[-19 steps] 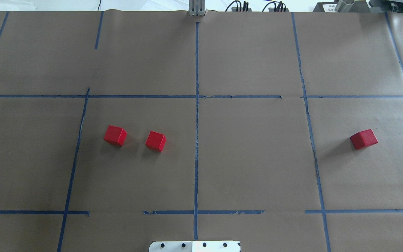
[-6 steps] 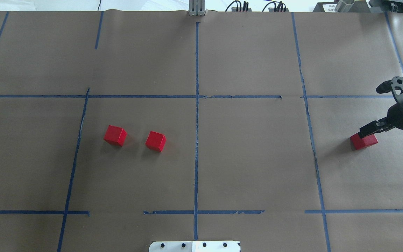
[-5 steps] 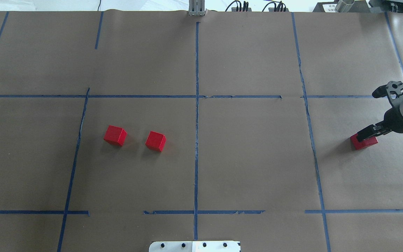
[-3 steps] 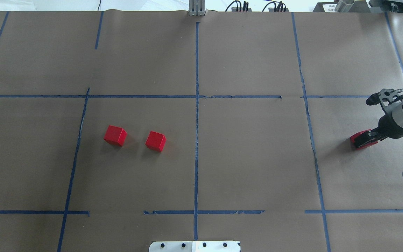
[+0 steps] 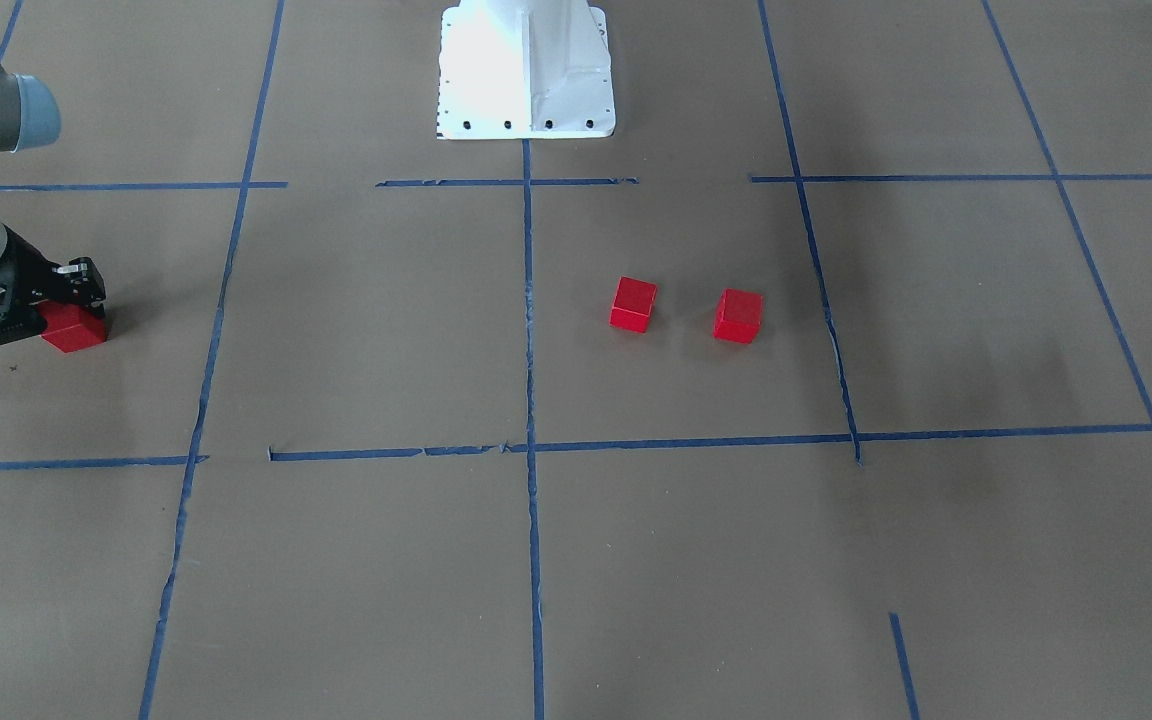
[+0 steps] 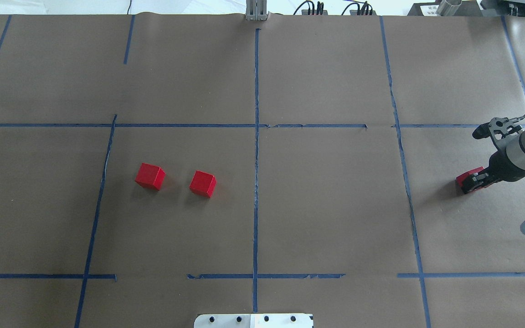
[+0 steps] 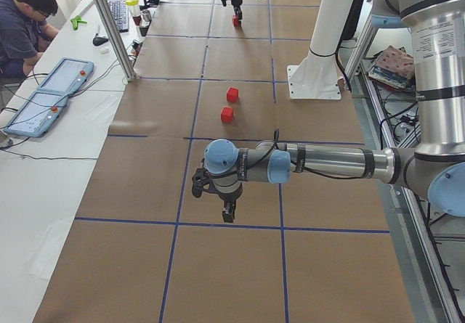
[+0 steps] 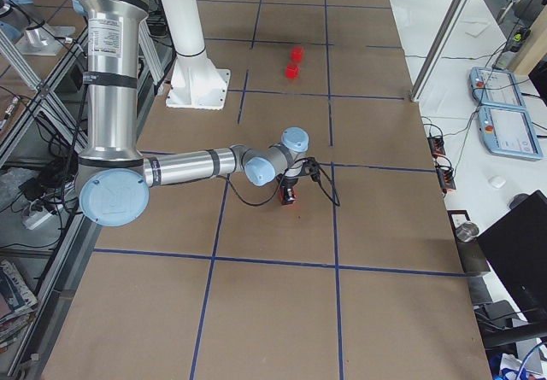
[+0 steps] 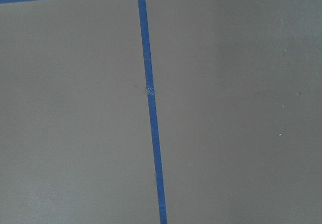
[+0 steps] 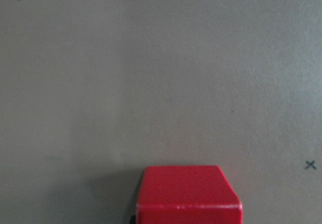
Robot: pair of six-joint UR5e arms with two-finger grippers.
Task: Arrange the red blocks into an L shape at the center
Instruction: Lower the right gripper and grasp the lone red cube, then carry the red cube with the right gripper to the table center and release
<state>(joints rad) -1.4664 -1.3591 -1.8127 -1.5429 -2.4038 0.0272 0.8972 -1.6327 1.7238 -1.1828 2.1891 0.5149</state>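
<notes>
Lowering onto the stray red cube (image 6: 465, 177) near the counter's right edge, having hovered higher a second ago. Straddles it with the right jaws; cannot tell whether pinching yet, but the left jaws stand open. Leaves the second red cube (image 6: 150, 176) and third red cube (image 6: 203, 184) short of the middle tape line (image 6: 256, 196). Suggests a first pickup is close.

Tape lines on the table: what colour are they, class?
The tape lines are blue, against brown paper; clearest in the overhead exterior view.
</notes>
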